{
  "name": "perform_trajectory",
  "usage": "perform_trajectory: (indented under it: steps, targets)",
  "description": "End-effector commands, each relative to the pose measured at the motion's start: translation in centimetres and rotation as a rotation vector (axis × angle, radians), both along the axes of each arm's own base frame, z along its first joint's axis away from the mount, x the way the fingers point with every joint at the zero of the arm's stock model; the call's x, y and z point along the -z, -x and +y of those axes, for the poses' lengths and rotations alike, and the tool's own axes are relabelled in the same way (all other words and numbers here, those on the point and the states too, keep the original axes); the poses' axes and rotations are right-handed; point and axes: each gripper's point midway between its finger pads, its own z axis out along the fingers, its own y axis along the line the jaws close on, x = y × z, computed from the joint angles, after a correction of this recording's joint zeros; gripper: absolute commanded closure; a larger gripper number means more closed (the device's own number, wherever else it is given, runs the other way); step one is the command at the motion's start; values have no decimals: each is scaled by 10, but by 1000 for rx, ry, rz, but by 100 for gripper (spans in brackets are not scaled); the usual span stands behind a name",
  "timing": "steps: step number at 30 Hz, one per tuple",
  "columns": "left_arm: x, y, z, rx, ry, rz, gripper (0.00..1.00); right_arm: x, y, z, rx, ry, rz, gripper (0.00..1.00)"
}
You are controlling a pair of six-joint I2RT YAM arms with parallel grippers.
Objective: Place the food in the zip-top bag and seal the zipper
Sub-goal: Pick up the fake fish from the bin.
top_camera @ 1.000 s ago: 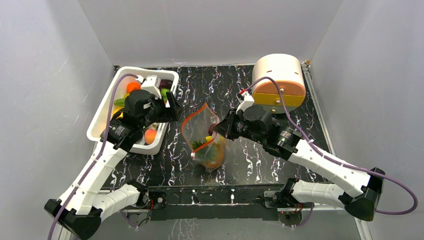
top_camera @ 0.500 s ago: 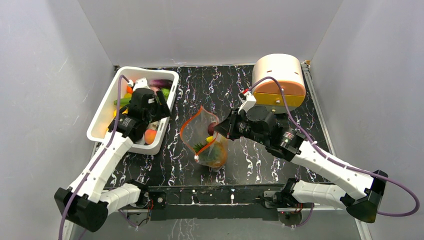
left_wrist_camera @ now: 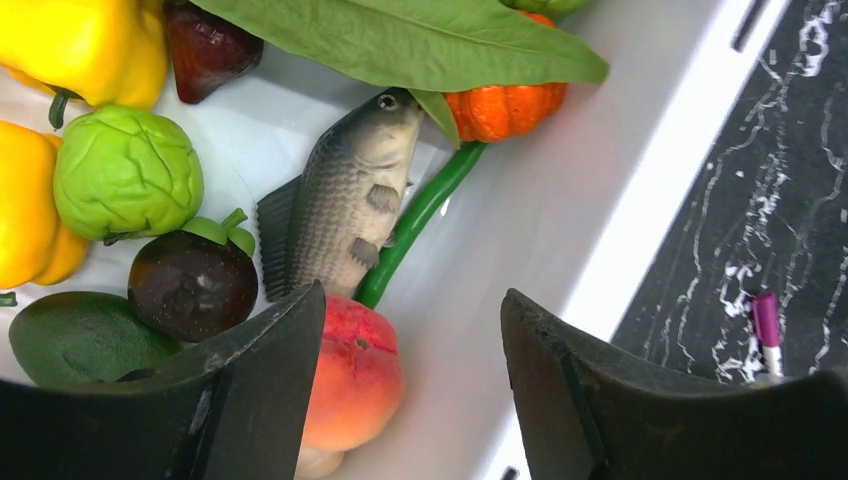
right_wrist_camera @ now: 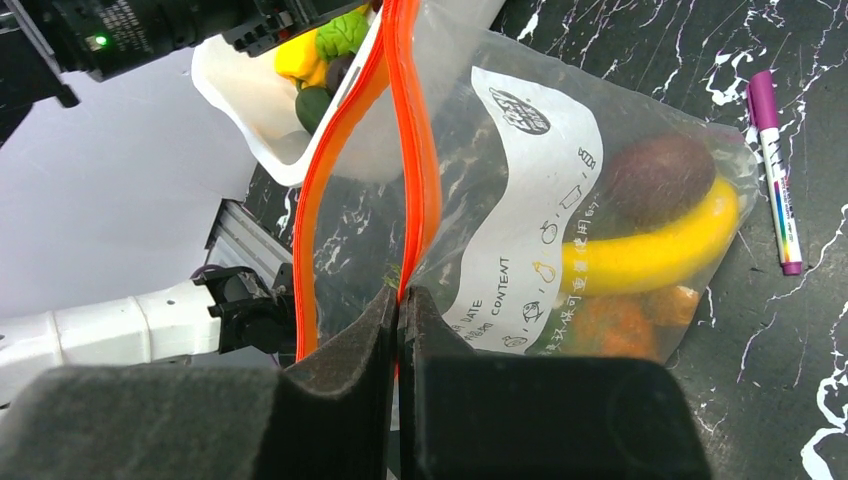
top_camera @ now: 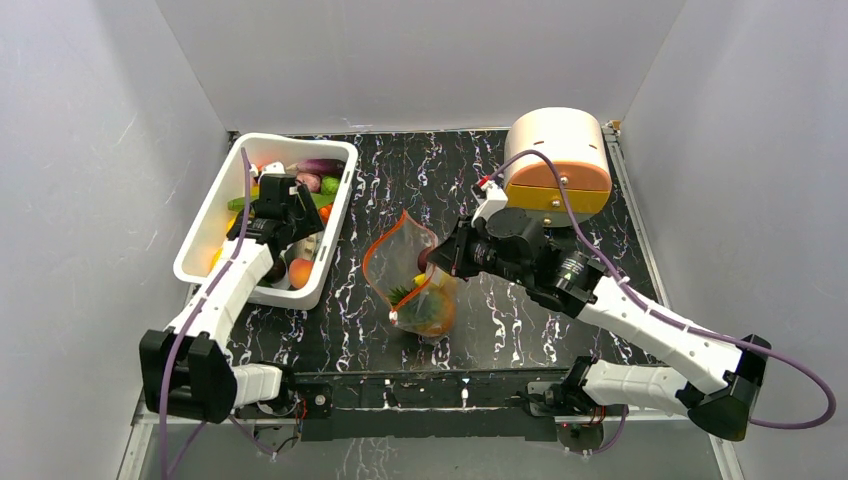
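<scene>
The clear zip-top bag (top_camera: 402, 262) stands mid-table with its mouth open. Its orange-red zipper (right_wrist_camera: 410, 130) runs up from my right gripper (right_wrist_camera: 400, 295), which is shut on one strip at the bag's right side (top_camera: 440, 262). Inside the bag (right_wrist_camera: 520, 200) lie a banana (right_wrist_camera: 650, 250), a dark purple fruit and something orange. My left gripper (left_wrist_camera: 412, 300) is open over the white tub (left_wrist_camera: 560, 200), above the middle of its right side. Food fills the tub: a peach (left_wrist_camera: 355, 385) against the left finger, a fish (left_wrist_camera: 340, 205), a small pumpkin, green and yellow pieces.
A purple pen (left_wrist_camera: 768, 325) lies on the black marbled table beneath my right gripper, also in the right wrist view (right_wrist_camera: 775, 180). A round beige container with an orange drawer (top_camera: 557, 150) stands at the back right. White walls enclose the table.
My left arm has swung left and drawn back over the tub, bringing its open gripper down towards the middle of the tub's right side. The right gripper and bag have barely moved.
</scene>
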Motion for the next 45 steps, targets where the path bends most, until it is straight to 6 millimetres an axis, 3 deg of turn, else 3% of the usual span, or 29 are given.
perform_trajectory:
  steps: [1,9,19,31,37,45]
  targets:
    - [11,-17,10,-7,-11,-17,36,-41,-8,6,10,-70,-69,100]
    - [44,-33,27,8,12,38,38,-40,-11,8,20,-47,-43,100]
    - [77,-48,34,65,36,106,39,-41,-13,15,19,-60,-21,100]
    - [102,-74,26,174,50,104,38,-42,-15,15,23,-62,-20,100]
    - [116,-70,29,164,37,165,50,-42,-14,13,28,-63,-24,100]
    - [114,-60,34,140,22,196,70,-41,-14,11,32,-65,-29,100]
